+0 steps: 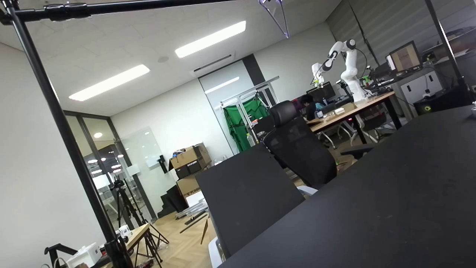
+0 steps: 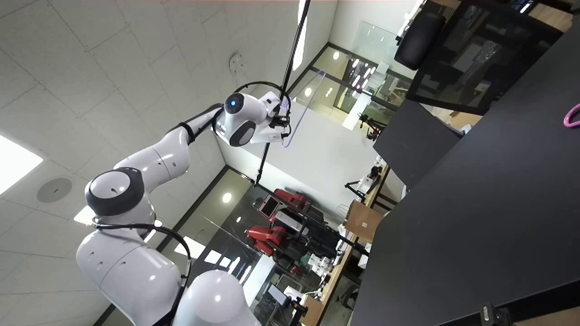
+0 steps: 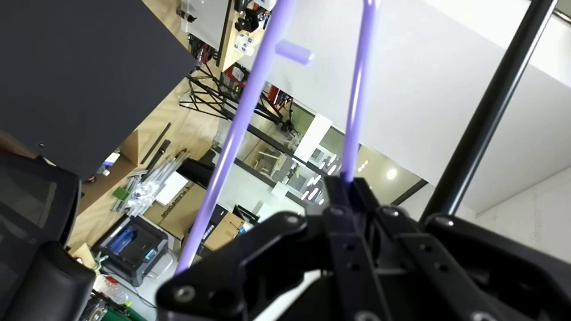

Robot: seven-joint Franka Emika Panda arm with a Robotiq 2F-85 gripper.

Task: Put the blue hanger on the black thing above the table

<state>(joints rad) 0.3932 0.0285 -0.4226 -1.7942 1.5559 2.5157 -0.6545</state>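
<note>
Hanger held aloft near its bar; hanging judged incomplete. Clock positions are read within each view. As judged here, grasp and lift to about the bar's height are done; seating the hook, letting go and backing clear appear to be left. Wrist view, left to right: the free side of the hanger (image 3: 232, 145) slants past at 10 o'clock from the gripper (image 3: 349, 182); the held side rises toward 12 o'clock, pinched between narrowed fingers; the bar (image 3: 489, 104) runs off at 2 o'clock, apart from both visible sides. The hook cannot be made out, so whether it touches or goes over the bar cannot be told. In an exterior view, left to right: the robot arm (image 2: 154, 160) extends from 8 o'clock, its wrist overlapping the bar; the hanger, faint and thin, projects toward 1 o'clock from the gripper; the surface (image 2: 471, 194) lies at 3 to 4 o'clock, with a cut-off pink loop (image 2: 567, 119) at the 3 o'clock edge. The arm's full pose shows here and not in the wrist view, which alone resolves the grasp. In an exterior view, left to right: a slanting pole (image 1: 62, 124) at 9 o'clock meets the bar near 10 o'clock; between 12 and 1 o'clock a hanger corner points toward 5 o'clock, well apart from the surface, the gripper lying out of frame.
</note>
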